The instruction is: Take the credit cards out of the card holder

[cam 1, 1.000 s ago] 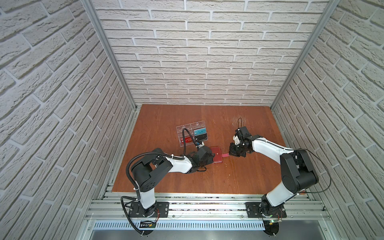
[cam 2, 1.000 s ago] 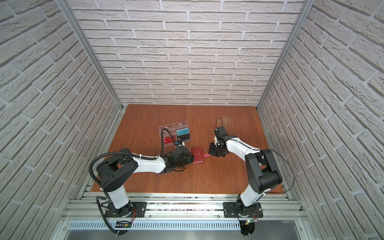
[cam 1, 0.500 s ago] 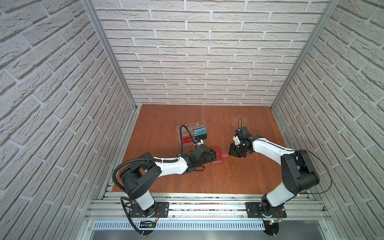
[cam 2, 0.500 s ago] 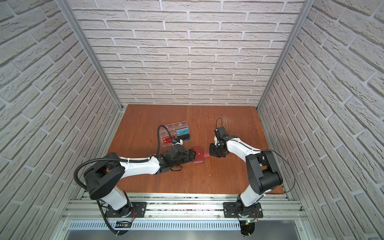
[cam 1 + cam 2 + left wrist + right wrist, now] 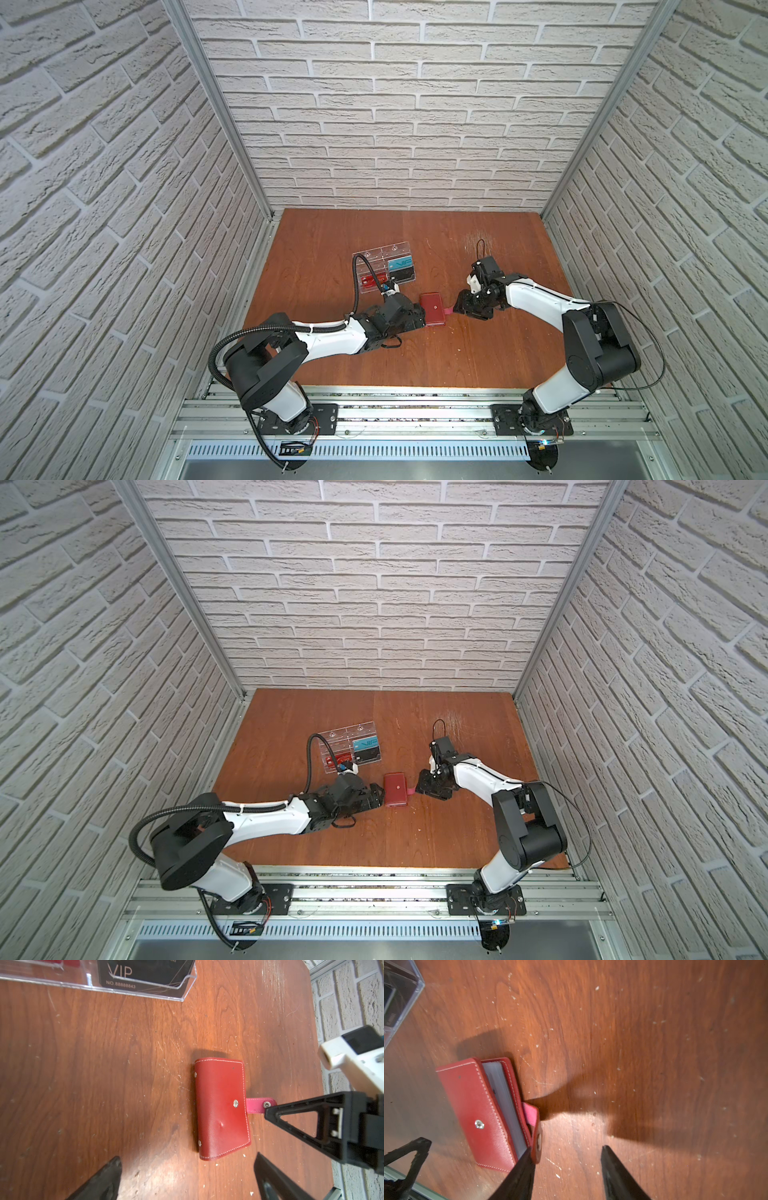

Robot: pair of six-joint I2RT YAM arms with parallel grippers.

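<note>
In the right wrist view, the right gripper (image 5: 566, 1148) is seen with its jaws parted and nothing clamped between them. The unsnapped snap tab (image 5: 534, 1126) of the red card holder (image 5: 473, 1109) is only touched by one fingertip (image 5: 525, 1159), on that finger's inner side. The holder is laid flat on the wooden tabletop (image 5: 633, 1043) just ahead of that finger. Its cover is slightly lifted, so a pale stack of sleeves (image 5: 504, 1103) is exposed at the open edge; whether credit cards sit in them cannot be told. In the left wrist view, the left gripper (image 5: 188, 1157) is shown released and spread wide. The holder is found just ahead of its fingertips, within their span and untouched, presumably so that the booklet can be braced while the cover is turned back from the tab side. A clear acrylic rack (image 5: 182, 995) with a VIP card (image 5: 128, 974) is seen farther ahead of the left gripper, well apart from the holder. Opening the cover is judged to be the step in hand, with no card being drawn from the holder yet.
</note>
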